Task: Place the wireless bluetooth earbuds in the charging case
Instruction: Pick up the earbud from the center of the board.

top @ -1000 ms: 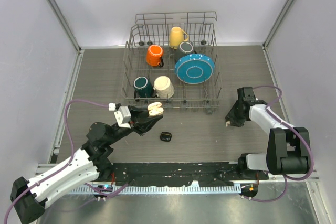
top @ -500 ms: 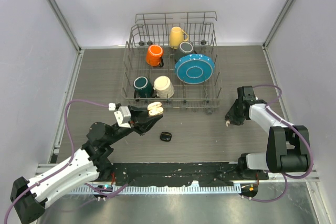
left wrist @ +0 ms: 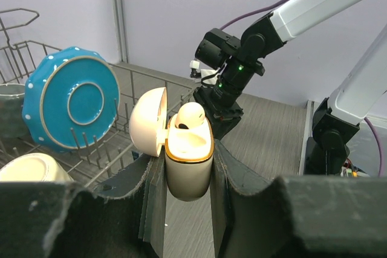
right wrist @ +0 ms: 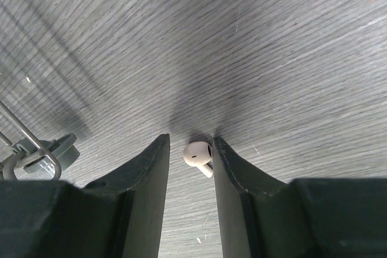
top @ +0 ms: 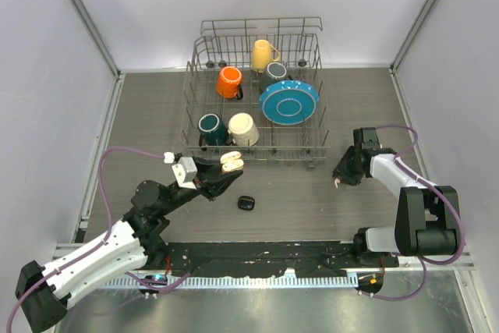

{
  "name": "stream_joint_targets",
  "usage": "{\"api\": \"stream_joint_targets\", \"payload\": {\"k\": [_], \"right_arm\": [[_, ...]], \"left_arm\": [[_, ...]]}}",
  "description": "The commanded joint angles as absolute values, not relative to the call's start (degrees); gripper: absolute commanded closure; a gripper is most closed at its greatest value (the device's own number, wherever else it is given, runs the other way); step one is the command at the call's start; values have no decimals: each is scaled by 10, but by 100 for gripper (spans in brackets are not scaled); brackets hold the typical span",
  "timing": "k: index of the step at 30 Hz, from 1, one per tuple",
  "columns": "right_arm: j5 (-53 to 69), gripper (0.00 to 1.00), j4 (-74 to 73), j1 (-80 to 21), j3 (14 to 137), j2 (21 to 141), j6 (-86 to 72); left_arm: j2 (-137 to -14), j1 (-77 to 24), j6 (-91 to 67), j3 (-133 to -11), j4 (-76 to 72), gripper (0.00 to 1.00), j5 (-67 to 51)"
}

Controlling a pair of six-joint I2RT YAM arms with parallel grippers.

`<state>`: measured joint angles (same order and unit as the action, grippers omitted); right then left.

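Cream open-lidded plastic charging case [left wrist: 187, 164] clenched in left fingers [left wrist: 152, 206], one white earbud [left wrist: 191, 116] seated; right fingers [right wrist: 148, 176] parted, straddling second white earbud [right wrist: 196, 154] on grey desk [right wrist: 272, 58]; its insertion left

You have a wire dish rack [top: 189, 107] standing on the far half of the grey wood-grain table [top: 148, 130], close to the back wall. Inside it, look for a yellow mug [top: 263, 54] at the back, an orange mug [top: 229, 82] to its left, and a grey mug [top: 277, 71] just above a teal plate [top: 289, 101] propped on edge at the right. Along the rack's near side, a dark green mug [top: 210, 126] and a cream mug [top: 243, 129] sit just beside each other.
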<state>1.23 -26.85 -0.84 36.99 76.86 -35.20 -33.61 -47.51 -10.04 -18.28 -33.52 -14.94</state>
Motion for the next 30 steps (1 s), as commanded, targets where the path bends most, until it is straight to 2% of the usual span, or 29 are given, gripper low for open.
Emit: {"api": "stream_joint_targets", "payload": {"k": [1, 10, 17, 23, 26, 30], "right_arm": [[16, 59, -283, -7, 363, 765, -324], [8, 59, -290, -7, 367, 759, -310], [4, 69, -291, -7, 368, 761, -310], [2, 73, -292, -9, 363, 760, -323], [-25, 78, -289, -9, 347, 749, -360], [-47, 78, -281, -9, 320, 711, -419]], "left_arm": [[-340, -474, -95, -184, -364, 100, -142], [-346, -474, -97, -185, -368, 100, -145], [-342, -474, -97, -185, -363, 100, -145], [-334, -473, -98, -183, -360, 100, -144], [-330, -474, -98, -183, -356, 100, -143], [-324, -474, -97, -183, -352, 100, -140]]}}
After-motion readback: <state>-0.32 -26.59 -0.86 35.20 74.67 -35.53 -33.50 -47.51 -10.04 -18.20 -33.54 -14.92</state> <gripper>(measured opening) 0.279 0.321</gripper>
